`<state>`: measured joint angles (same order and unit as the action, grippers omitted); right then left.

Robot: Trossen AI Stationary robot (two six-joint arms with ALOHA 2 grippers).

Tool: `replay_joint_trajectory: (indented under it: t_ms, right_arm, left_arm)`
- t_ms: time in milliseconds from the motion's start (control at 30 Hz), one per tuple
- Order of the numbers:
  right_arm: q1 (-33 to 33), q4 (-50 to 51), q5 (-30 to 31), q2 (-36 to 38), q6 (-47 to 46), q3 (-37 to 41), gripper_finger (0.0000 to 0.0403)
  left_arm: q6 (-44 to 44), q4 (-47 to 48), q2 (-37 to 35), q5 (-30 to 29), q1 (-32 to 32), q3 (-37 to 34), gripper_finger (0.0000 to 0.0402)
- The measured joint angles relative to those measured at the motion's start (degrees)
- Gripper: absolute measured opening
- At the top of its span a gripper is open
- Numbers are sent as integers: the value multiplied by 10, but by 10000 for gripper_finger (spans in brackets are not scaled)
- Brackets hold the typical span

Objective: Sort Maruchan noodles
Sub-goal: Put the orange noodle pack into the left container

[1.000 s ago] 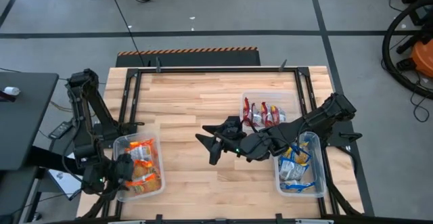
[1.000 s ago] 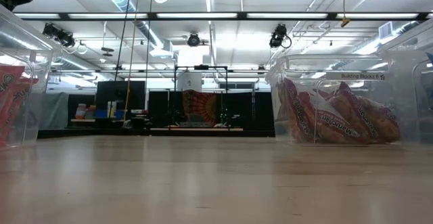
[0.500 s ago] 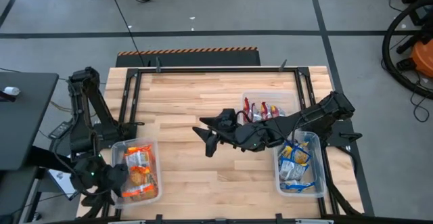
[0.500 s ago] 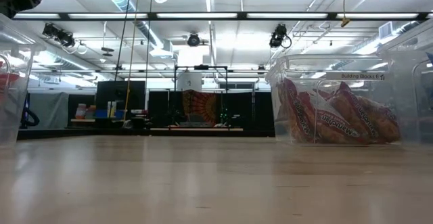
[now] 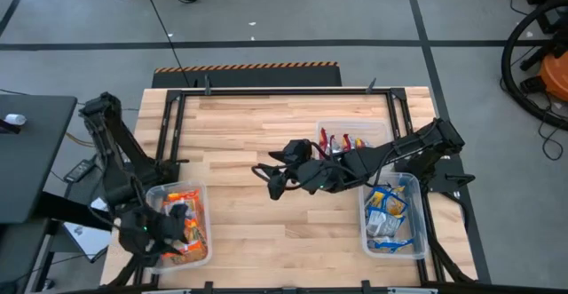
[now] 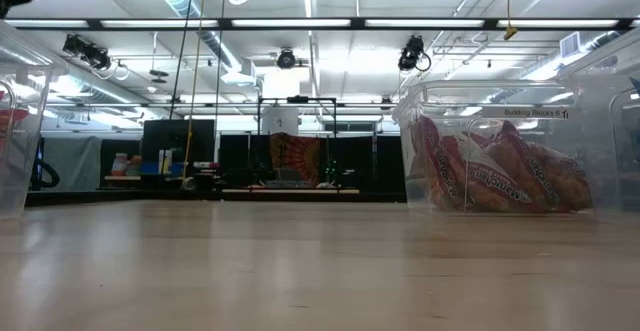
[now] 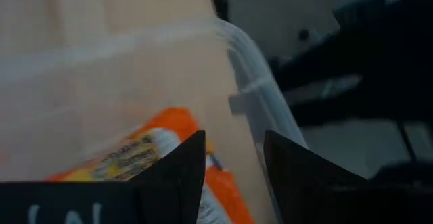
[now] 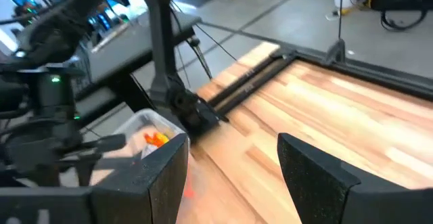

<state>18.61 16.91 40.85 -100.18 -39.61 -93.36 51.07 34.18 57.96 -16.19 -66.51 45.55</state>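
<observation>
Left tool half open over orange packets in their bin, nothing visibly held. Right tool part open, empty, mid-bench.

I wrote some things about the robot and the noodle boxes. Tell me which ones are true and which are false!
1. There are three clear boxes on the table. True: one with orange packets, one with red packets, one with blue and yellow packets.
2. The red packets are in the box nearest the left arm. False: the orange ones are there.
3. The right gripper is open and holds nothing. True.
4. A noodle packet lies loose on the bare wood. False: every packet in view is in a box.
5. The left gripper is over the orange box. True.
</observation>
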Motion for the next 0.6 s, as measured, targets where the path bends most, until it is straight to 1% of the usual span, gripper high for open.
replay_joint_trajectory:
  t_ms: [67,133,267,433,500,600]
  right_arm:
    - [0,12,-1,0,-14,0,234]
    - [0,18,-2,0,-23,0,234]
    - [1,19,-4,0,-29,0,234]
    - [2,18,-5,0,-29,0,234]
    - [2,18,-5,0,-29,0,234]
    - [2,19,-5,0,-28,0,234]
  left_arm:
    - [-25,-17,25,24,5,0,155]
    - [-32,-17,49,49,3,0,155]
    - [-7,-27,90,104,-12,0,155]
    - [55,-43,91,174,-40,2,155]
    - [79,-38,86,185,-50,7,155]
    - [102,-30,73,184,-55,16,155]
